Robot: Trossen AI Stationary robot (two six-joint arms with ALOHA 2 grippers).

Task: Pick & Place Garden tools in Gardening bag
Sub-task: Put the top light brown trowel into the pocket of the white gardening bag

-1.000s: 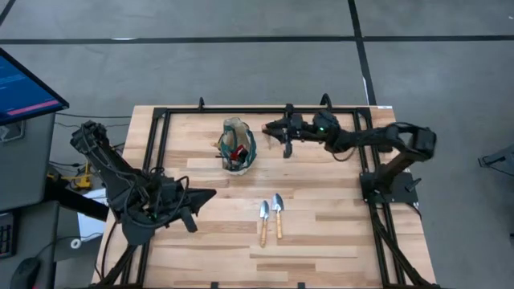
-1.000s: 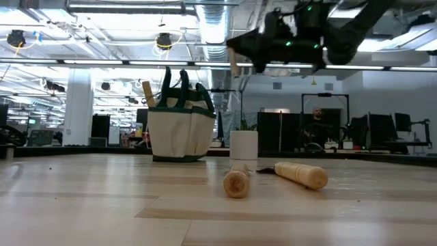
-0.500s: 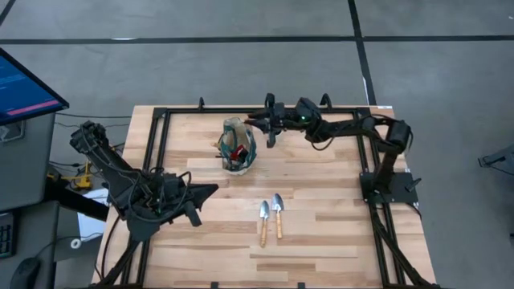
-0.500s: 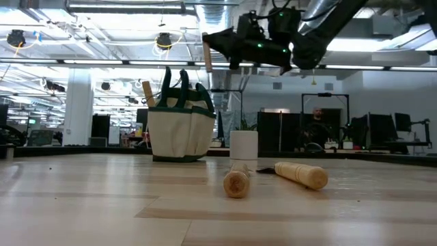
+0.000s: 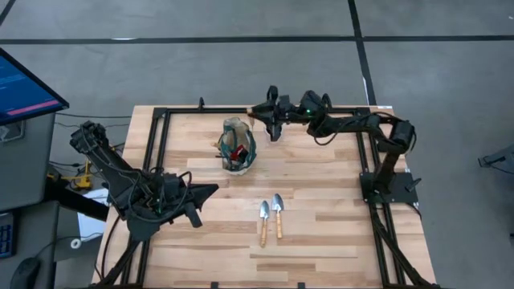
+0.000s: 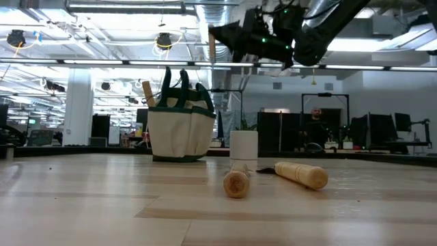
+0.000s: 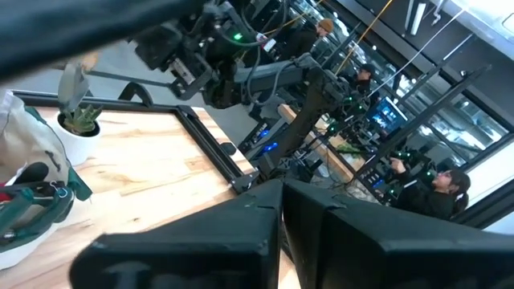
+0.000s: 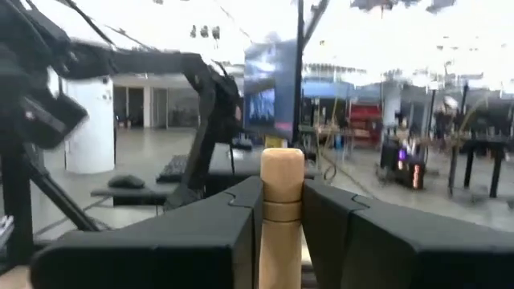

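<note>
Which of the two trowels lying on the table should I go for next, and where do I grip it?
Either works. On the right-hand trowel, grip the wooden handle at mid-length from straight above, jaws across it: it lies flat, handle toward the front edge, with a narrow gap to the left trowel. The right tool holds one already.

The right arm is stretched out along the table's far edge, raised well above the surface, its right gripper [image 5: 263,115] at the end of the reach. The fingers [image 8: 217,229] are closed from both sides on a wooden handle [image 8: 282,210] standing up between them. The left arm is folded high at the near left, its left gripper [image 5: 210,190] held shut.
</note>
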